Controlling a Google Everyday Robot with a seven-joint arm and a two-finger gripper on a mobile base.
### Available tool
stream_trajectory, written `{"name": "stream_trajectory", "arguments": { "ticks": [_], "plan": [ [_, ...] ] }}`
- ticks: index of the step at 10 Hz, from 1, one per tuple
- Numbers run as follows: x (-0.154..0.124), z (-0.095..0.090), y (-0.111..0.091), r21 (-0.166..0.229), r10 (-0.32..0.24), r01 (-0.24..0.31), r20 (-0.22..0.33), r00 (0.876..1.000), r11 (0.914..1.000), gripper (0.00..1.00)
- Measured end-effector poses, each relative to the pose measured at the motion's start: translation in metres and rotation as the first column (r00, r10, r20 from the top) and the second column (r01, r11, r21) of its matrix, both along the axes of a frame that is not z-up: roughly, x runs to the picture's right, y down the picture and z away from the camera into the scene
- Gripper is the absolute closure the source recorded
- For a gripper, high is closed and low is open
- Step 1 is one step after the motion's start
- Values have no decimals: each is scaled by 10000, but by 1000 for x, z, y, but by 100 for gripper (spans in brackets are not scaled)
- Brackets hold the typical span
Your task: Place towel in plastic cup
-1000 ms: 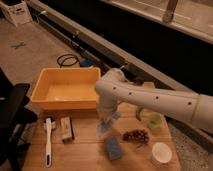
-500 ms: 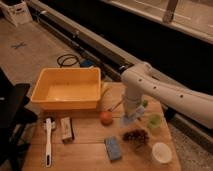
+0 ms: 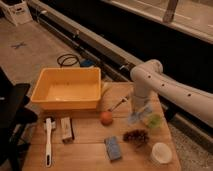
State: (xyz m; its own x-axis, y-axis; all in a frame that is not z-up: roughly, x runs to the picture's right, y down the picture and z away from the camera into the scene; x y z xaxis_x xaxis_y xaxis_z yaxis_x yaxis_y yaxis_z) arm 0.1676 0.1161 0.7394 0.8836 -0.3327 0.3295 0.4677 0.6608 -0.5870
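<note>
My white arm reaches in from the right, and the gripper (image 3: 138, 109) hangs low over the right side of the wooden table (image 3: 85, 155). It is shut on the towel (image 3: 135, 118), a pale grey-blue cloth dangling from it. The towel's lower end hangs just left of the plastic cup (image 3: 153, 121), a small translucent green cup standing on the table. The towel is beside the cup, not inside it.
A yellow bin (image 3: 67, 89) stands at the back left. An orange fruit (image 3: 106, 118) lies left of the towel, with a thin stick-like tool (image 3: 118, 104) behind it. In front are a dark clump (image 3: 136, 136), a blue sponge (image 3: 113, 148), a white cup (image 3: 161, 153), a white brush (image 3: 48, 141) and a small box (image 3: 66, 129).
The arm has swung right with the towel, from over the table's middle near the bin to just beside the green cup. The orange fruit has come into view.
</note>
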Motion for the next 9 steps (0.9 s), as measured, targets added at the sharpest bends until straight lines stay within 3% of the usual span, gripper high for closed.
{"name": "stream_trajectory", "arguments": {
  "ticks": [4,5,7,9],
  "plan": [
    [1,-1,-1,50,60,-59,-143,9999,10000,100],
    [7,-2,-7,273,268,-259,-330,9991,9993,100],
    [34,-3,-14,448,764,-731,-765,9941,9963,100],
    [73,4,-12,409,1549,-1510,-1187,9808,9877,100]
  ]
}}
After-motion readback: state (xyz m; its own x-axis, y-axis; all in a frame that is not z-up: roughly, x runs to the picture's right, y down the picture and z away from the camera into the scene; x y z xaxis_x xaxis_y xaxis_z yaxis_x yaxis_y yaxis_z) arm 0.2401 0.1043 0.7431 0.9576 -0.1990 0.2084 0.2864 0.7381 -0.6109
